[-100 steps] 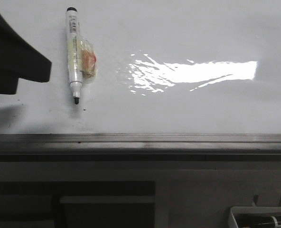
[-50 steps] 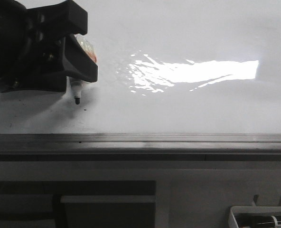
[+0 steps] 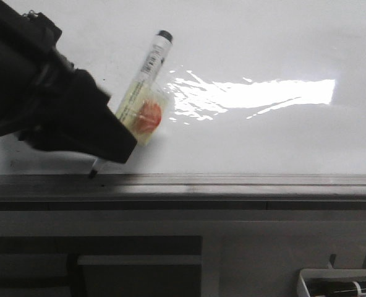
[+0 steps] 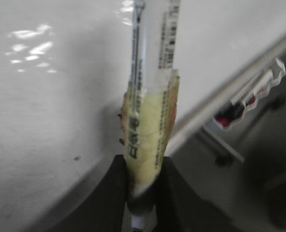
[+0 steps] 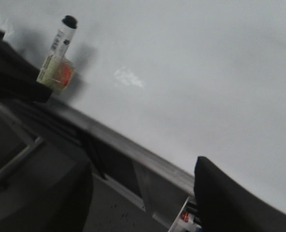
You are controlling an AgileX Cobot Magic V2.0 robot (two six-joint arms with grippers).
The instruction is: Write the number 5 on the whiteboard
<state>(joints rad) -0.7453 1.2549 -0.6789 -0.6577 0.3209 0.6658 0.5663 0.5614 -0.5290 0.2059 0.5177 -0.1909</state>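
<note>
Front view: my left hand [image 3: 106, 148], a black mass at the left, is clamped on a whiteboard marker [image 3: 136, 105], which leans with its black end cap up and to the right and its dark tip [image 3: 93, 172] down at the grey metal edge strip [image 3: 232, 180] of the whiteboard [image 3: 263, 142]. A yellowish tape wrap with an orange patch [image 3: 147, 117] covers the marker's middle. A bright glare streak [image 3: 257, 93] lies on the glossy board to the right of the marker. No drawn stroke of a number 5 is visible on the board. A white tray [image 3: 340, 281] shows at the lower right corner. Left wrist view: my two dark fingers [image 4: 111, 193] press either side of the taped barrel [image 4: 150, 130]; the barcode label [image 4: 169, 38] runs along the upper shaft, and the tray with pens [image 4: 249, 96] lies past the board's edge, blurred. Right wrist view: my right hand [image 5: 143, 198] hangs with its fingers spread wide apart and nothing between them, well away from the marker [image 5: 58, 53] held at the far left above the edge strip.
</note>
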